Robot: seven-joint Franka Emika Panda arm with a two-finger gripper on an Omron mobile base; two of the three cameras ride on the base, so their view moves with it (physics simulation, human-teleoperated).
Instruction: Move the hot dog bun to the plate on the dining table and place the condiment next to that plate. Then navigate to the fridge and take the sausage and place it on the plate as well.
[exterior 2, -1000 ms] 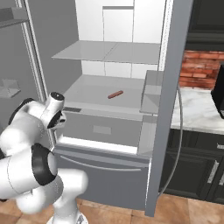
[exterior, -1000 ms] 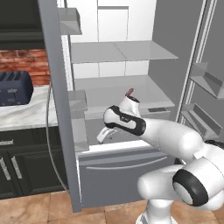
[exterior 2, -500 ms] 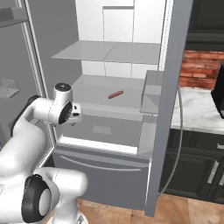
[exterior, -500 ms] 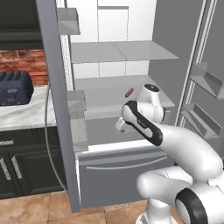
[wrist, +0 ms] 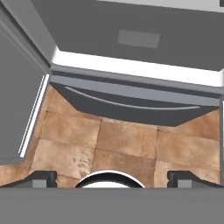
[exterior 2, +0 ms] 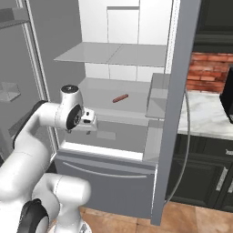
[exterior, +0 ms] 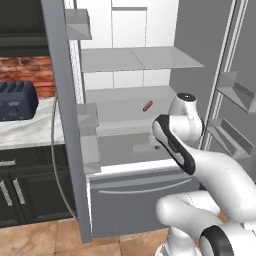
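Showing the open fridge with the arm raised in front of it.

Fridge: the fridge (exterior: 60, 75) stands with both doors swung wide, its white inside taking the centre of the left base view; in the right base view the fridge (exterior 2: 184, 91) shows its grey door edge right of centre.

Sausage: the sausage (exterior: 147, 106) lies alone on the middle shelf, just right of centre in the left base view; in the right base view the sausage (exterior 2: 120, 98) sits at the centre of the frame, tilted, on the same pale shelf.

Shelves: an upper shelf (exterior: 135, 57) spans the inside above the sausage; small door bins (exterior: 235, 90) line the door at the right edge of the left base view.

Drawer: the grey bottom drawer (exterior: 135, 197) is closed, with a long curved handle; in the hand view the drawer (wrist: 131, 98) crosses the upper half of the frame.

Gripper: the gripper (exterior 2: 91, 120) sits left of centre in the right base view, below and to the left of the sausage and well apart from it, in front of the lower shelf. In the hand view the gripper (wrist: 111, 177) points down at the floor, its two dark fingertips (wrist: 41, 177) far apart at the bottom corners, jaws spread wide with nothing between them.

Floor: brown tiles (wrist: 109, 140) fill the lower half of the hand view.

Surroundings: a dark toaster (exterior: 15, 100) rests on a marble counter (exterior: 30, 132) at the left edge of the left base view, before a brick wall (exterior: 25, 72).
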